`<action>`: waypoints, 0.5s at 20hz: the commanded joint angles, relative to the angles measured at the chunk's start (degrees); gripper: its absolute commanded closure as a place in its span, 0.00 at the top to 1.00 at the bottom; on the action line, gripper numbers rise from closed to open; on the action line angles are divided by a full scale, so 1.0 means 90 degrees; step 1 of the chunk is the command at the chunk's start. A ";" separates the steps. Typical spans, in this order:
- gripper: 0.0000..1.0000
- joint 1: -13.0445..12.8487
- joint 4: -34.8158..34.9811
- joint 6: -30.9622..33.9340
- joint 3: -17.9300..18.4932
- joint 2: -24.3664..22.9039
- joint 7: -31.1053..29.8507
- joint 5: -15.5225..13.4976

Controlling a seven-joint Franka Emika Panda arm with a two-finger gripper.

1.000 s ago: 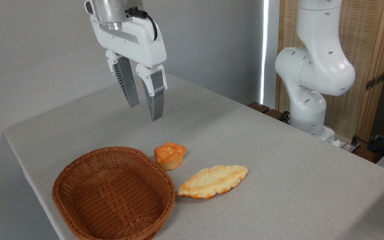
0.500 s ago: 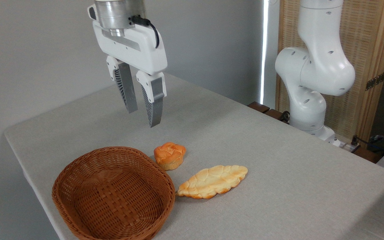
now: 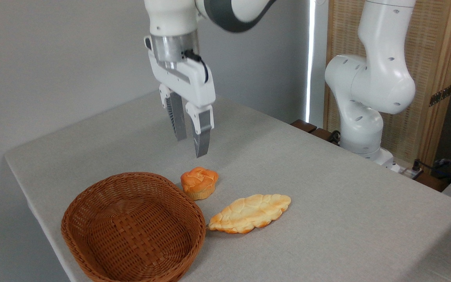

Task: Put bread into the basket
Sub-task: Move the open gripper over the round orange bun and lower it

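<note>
Bread [image 3: 199, 182] on table [image 3: 327, 188], touching basket [image 3: 133, 229] rim; gripper [image 3: 191, 147] above it, fingers apart, empty.

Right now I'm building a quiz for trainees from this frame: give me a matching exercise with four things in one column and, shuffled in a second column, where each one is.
Things:
1. gripper
2. bun
3. basket
4. leaf-shaped bread

Places:
A. lying flat on the table, tip at the basket's right rim
B. hanging open in the air above the bun
C. nearest the table's front-left corner, nothing in it
D. sitting on the cloth just beyond the basket's far rim

Pairs: 1-B, 2-D, 3-C, 4-A
</note>
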State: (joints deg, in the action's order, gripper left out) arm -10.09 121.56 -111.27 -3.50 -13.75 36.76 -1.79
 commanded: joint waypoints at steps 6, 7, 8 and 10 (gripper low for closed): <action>1.00 -0.0110 0.0878 -0.1015 -0.0002 -0.0064 0.0017 0.0033; 1.00 -0.0100 0.0878 -0.1034 -0.0002 -0.0045 0.0017 0.0033; 1.00 -0.0100 0.0878 -0.1064 -0.0002 -0.0015 0.0017 0.0033; 1.00 -0.0110 0.0907 -0.1171 -0.0002 0.0082 0.0017 0.0033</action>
State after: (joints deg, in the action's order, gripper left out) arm -10.71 128.78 -119.45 -3.80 -13.48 36.76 -1.76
